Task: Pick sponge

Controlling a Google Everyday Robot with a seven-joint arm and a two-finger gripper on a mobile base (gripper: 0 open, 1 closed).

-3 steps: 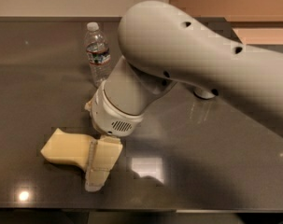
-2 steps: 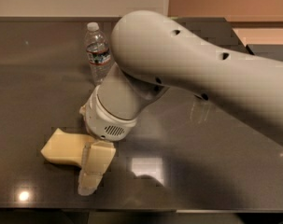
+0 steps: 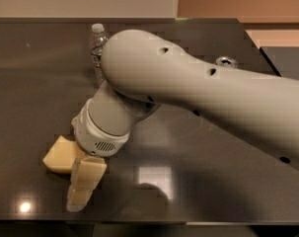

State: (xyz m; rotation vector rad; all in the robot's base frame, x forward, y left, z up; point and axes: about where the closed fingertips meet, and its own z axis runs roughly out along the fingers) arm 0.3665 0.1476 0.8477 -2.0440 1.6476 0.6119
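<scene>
Observation: my gripper [image 3: 83, 185] is low over the near-left part of the desk [image 3: 198, 181], pointing down and towards the near edge. My wrist housing sits directly above it and blocks the view. State of my gripper: it is spread wide.

Task item: the sponge [image 3: 61, 155] lies flat on the desk just left of my gripper, slightly beyond it. Its right end is hidden behind my wrist. Contact between the two cannot be confirmed.

Other items: a clear water bottle [image 3: 96, 47] stands upright well beyond my gripper, partly covered by my arm. The top of a can [image 3: 226, 61] shows above my arm, far to the right of my gripper and beyond it.
</scene>
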